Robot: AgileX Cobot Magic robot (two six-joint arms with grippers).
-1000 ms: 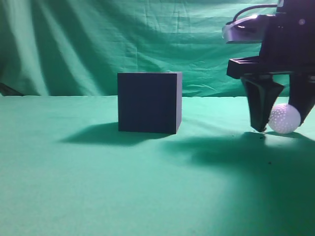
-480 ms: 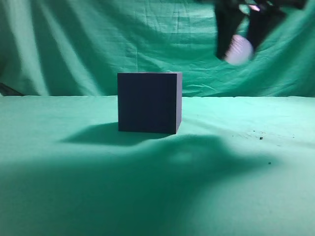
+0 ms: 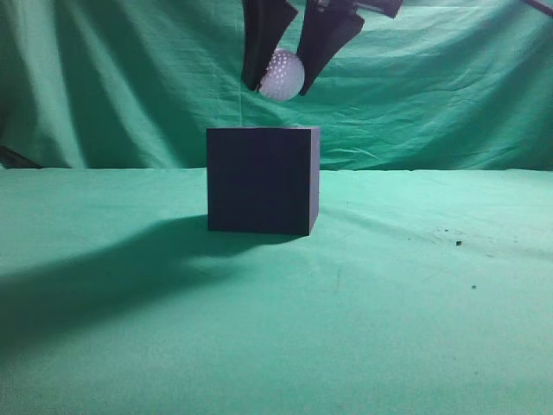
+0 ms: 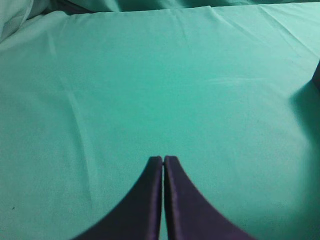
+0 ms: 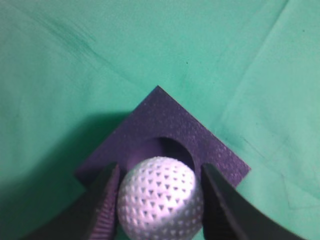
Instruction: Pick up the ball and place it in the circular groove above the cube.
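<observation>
The dark navy cube (image 3: 262,180) stands on the green cloth at mid-table. My right gripper (image 3: 282,79) is shut on the white dimpled ball (image 3: 282,75) and holds it in the air just above the cube's top. In the right wrist view the ball (image 5: 160,196) sits between the two fingers (image 5: 159,192), over the round groove (image 5: 172,150) in the cube's top face (image 5: 200,140). My left gripper (image 4: 163,159) is shut and empty over bare cloth; it does not show in the exterior view.
A green cloth (image 3: 415,294) covers the table and hangs as a backdrop (image 3: 104,78). A few dark specks (image 3: 456,243) lie on the cloth to the right of the cube. A dark edge shows at the left wrist view's right border (image 4: 317,75).
My right gripper closed on the ball on the cloth at the right, lifted it and carried it left to above the cube. The cube has not moved.
</observation>
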